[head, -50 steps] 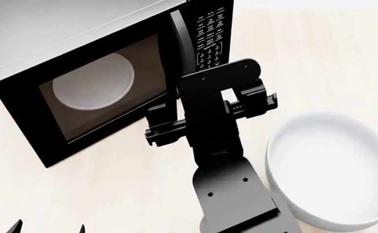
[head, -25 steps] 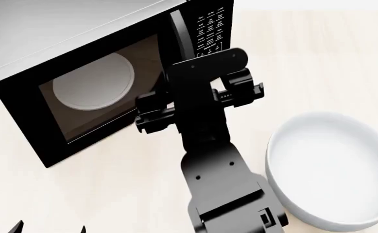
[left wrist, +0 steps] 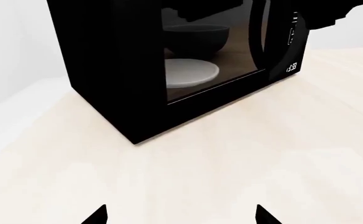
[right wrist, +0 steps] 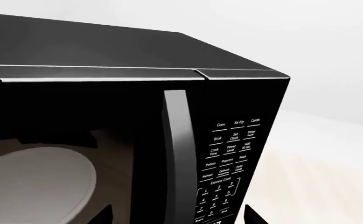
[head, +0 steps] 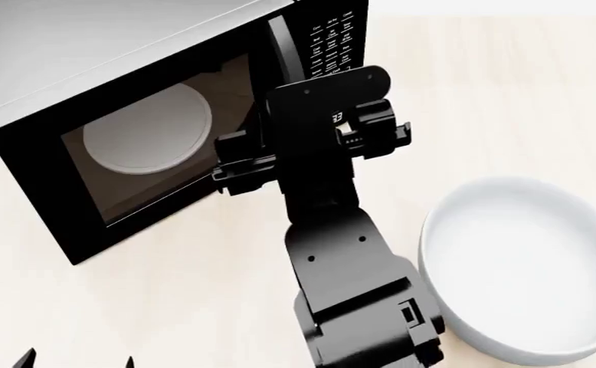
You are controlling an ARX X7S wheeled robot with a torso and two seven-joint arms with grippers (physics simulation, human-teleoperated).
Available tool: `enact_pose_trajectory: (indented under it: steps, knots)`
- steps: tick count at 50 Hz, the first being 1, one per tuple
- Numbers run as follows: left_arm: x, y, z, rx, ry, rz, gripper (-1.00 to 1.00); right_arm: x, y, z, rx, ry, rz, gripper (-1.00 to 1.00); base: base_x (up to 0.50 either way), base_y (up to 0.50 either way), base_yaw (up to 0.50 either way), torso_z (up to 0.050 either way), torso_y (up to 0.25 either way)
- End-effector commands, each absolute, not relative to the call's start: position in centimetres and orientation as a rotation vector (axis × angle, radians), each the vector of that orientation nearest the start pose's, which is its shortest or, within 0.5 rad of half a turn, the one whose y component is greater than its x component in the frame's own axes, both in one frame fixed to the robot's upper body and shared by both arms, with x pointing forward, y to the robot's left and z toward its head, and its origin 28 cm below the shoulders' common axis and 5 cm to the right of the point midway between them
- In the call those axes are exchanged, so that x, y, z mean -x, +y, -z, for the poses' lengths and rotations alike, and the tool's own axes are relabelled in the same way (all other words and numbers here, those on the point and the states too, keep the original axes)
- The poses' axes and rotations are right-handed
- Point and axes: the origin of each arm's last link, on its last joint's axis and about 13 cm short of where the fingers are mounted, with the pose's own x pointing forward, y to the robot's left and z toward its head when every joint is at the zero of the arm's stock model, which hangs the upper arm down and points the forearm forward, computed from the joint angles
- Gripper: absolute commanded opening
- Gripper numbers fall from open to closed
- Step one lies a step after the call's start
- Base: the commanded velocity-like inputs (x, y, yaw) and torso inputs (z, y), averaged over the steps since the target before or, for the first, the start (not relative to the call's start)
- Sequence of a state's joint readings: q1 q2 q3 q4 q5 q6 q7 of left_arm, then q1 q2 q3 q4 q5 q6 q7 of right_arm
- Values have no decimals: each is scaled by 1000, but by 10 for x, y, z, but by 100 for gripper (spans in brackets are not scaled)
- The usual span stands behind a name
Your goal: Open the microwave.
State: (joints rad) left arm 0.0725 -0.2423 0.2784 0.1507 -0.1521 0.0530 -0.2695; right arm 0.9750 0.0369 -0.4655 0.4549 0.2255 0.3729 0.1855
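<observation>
Facing the shut microwave [head: 135, 146], the right gripper [right wrist: 175, 215] hangs spread before its door handle [right wrist: 176, 154], touching nothing.

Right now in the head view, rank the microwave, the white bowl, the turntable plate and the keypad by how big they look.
1. microwave, largest by far.
2. white bowl, though cut off by the frame edge and nearer the camera.
3. turntable plate, seen through the door glass.
4. keypad, smallest, partly hidden by the right arm.
</observation>
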Motion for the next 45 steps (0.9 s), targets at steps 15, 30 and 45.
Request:
enact_pose_trajectory:
  steps: [15, 30, 45]
  knots:
    - [-187, 201, -27, -35, -77, 38, 100, -394, -30, -168, 170, -73, -163, 100, 0, 0, 0, 0, 0]
    - [-187, 201, -26, -34, -74, 41, 100, -406, -31, -160, 194, -45, -140, 100, 0, 0, 0, 0, 0]
    - [-189, 201, -23, -33, -63, 40, 100, -413, -29, -162, 216, -49, -147, 100, 0, 0, 0, 0, 0]
